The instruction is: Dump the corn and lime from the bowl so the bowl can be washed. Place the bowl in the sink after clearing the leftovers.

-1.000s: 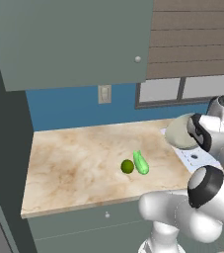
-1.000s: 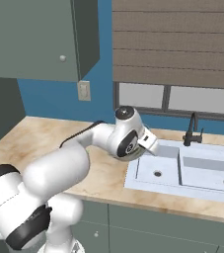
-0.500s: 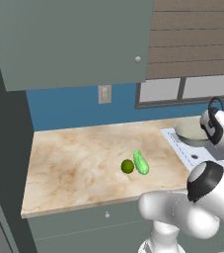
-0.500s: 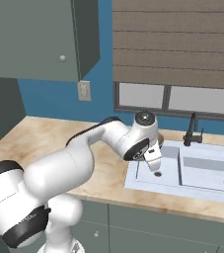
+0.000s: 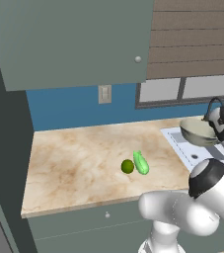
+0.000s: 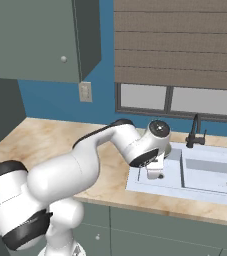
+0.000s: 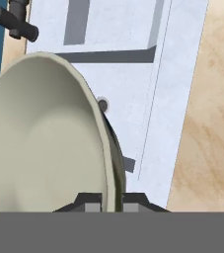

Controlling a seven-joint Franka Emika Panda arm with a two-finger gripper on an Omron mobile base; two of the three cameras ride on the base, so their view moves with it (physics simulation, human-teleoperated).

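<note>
two dark fingertips of the pincer [image 7: 108, 202] clamp the rim of the round grey-beige bowl [image 7: 39, 143], held above the pale rectangular sink [image 7: 133, 64]; light-green corn [image 5: 141, 162] and dark-green lime [image 5: 127, 166] lie touching on the marbled tabletop [image 5: 74, 163].

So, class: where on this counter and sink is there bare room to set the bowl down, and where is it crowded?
The sink basin lies bare below the held bowl, bordered by the faucet. The counter is bare from its left edge to the wall. The crowded spot is mid-counter, where the lime and corn lie side by side.
</note>
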